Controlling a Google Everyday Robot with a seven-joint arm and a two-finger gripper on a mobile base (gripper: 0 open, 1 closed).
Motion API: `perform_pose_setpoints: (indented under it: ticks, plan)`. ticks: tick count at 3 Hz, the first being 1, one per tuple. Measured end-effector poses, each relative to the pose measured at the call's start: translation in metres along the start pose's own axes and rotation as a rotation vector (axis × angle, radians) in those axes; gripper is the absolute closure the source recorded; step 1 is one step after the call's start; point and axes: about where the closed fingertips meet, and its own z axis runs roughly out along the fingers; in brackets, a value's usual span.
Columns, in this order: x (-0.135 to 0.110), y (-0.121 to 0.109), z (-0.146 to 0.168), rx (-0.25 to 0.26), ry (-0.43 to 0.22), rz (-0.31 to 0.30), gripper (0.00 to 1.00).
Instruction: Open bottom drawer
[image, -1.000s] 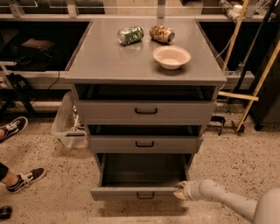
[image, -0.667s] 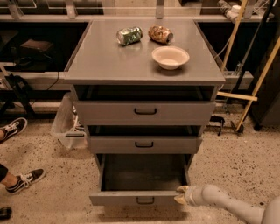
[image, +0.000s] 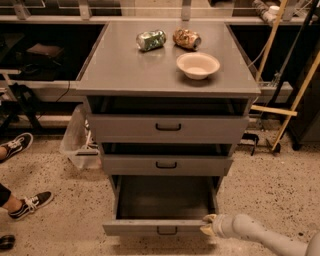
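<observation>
The bottom drawer (image: 155, 227) of the grey metal cabinet stands pulled out wide, its shallow grey tray bare and its small black bar handle (image: 166, 230) on the flat front. My gripper (image: 208, 224) comes in from the lower right on a pale arm and sits at the right end of the drawer front, touching its top edge. The middle drawer (image: 166, 165) and the top drawer (image: 168, 128) above are only slightly out.
On the cabinet top (image: 120, 65) lie a crushed green can (image: 151, 40), a brown crushed can (image: 186, 38) and a beige bowl (image: 198, 65). A person's sneakers (image: 27, 204) are at the left, a plastic bin (image: 79, 142) beside the cabinet, wooden poles (image: 292, 100) at the right.
The bottom drawer has slid further out towards me, and my gripper has moved with its right end, down and nearer.
</observation>
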Motion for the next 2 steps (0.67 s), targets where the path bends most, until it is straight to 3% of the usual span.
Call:
perform_pose_setpoints:
  ticks: [2]
  plan:
    - [-0.001,0.010,-0.001,-0.005,-0.015,0.001,1.00]
